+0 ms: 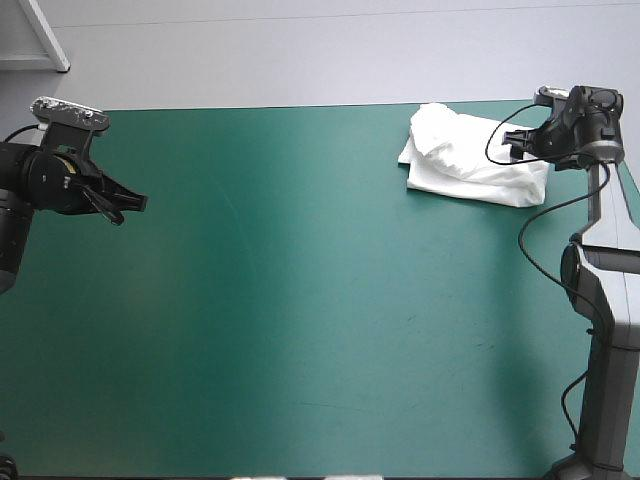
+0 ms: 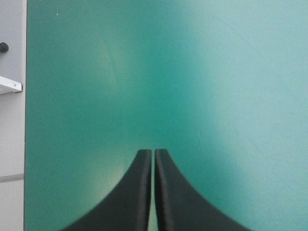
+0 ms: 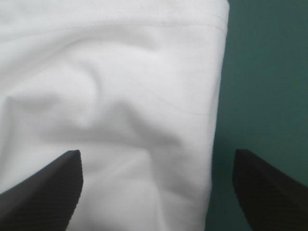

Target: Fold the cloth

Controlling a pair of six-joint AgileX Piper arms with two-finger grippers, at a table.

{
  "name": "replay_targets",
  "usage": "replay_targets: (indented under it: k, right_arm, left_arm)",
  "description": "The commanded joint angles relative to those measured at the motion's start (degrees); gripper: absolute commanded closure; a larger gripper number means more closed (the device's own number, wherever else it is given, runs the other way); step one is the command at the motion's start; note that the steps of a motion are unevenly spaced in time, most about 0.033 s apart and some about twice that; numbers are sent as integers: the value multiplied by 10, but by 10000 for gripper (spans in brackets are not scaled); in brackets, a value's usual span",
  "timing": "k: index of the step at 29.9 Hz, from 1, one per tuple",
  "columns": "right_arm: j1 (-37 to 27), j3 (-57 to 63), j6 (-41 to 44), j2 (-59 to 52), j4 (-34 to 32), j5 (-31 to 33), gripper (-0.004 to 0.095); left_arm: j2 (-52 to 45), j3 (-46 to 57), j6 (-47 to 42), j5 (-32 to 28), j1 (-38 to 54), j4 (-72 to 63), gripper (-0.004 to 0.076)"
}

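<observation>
The white T-shirt lies as a loosely folded bundle near the far right corner of the teal-green table. My right gripper hovers at its right end, fingers wide apart. In the right wrist view the T-shirt fills the space ahead of and under the right gripper, a stitched hem running along its edge, and nothing is held. My left gripper is raised over the table's left side, far from the T-shirt. In its own view the left gripper is shut, with only bare teal-green cover below.
The table's far edge meets a pale floor just behind the T-shirt. In the left wrist view the table's edge runs beside the gripper, with a white shelf corner beyond it.
</observation>
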Motion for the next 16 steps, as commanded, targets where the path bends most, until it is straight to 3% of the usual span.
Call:
replay_targets:
  k: [1,5,11,16]
  right_arm:
    - [-5,-20,4,-70,25,-17,71]
    - [-5,-20,24,-102,47,-17,298]
    - [-4,-15,-8,-169,112,-17,895]
    - [4,59,-36,-255,103,-17,921]
  left_arm:
    - [-20,-17,-3,-42,2,-3,705]
    - [-20,-17,-3,-56,2,-3,705]
    - [-20,-17,-4,-81,2,-4,705]
    - [-21,-17,-4,-82,2,-8,705]
